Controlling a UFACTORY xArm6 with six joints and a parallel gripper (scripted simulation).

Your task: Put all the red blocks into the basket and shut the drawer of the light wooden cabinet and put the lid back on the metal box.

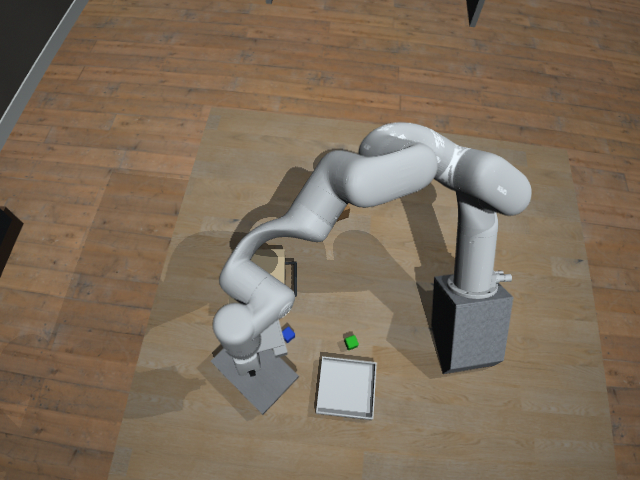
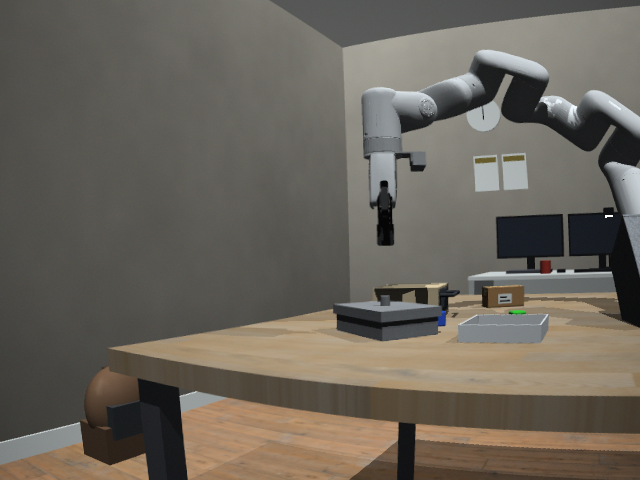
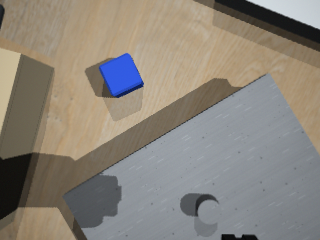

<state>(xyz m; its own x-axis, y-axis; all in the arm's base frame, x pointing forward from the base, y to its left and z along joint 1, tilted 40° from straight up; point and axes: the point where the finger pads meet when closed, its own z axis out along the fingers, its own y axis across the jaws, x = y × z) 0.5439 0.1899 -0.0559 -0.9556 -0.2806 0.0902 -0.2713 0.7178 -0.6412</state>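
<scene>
My gripper [image 2: 385, 238] is shut and empty, high above the metal box [image 2: 387, 323]. The box's grey lid [image 3: 210, 170] is on, with its small knob [image 3: 207, 212] just above and left of my fingertips in the wrist view. From above, my wrist hides part of the lid [image 1: 255, 384]. The white basket [image 1: 345, 386] stands to the right of the box and looks empty. The light wooden cabinet [image 2: 413, 292] stands behind the box, mostly hidden by the arm from above [image 1: 280, 266]. No red block shows in any view.
A blue block [image 1: 288, 334] lies between the metal box and the cabinet; it also shows in the wrist view [image 3: 121, 75]. A green block [image 1: 351, 341] lies just behind the basket. A small cardboard box [image 2: 502, 296] stands further back. The arm's base [image 1: 471, 330] stands at the right.
</scene>
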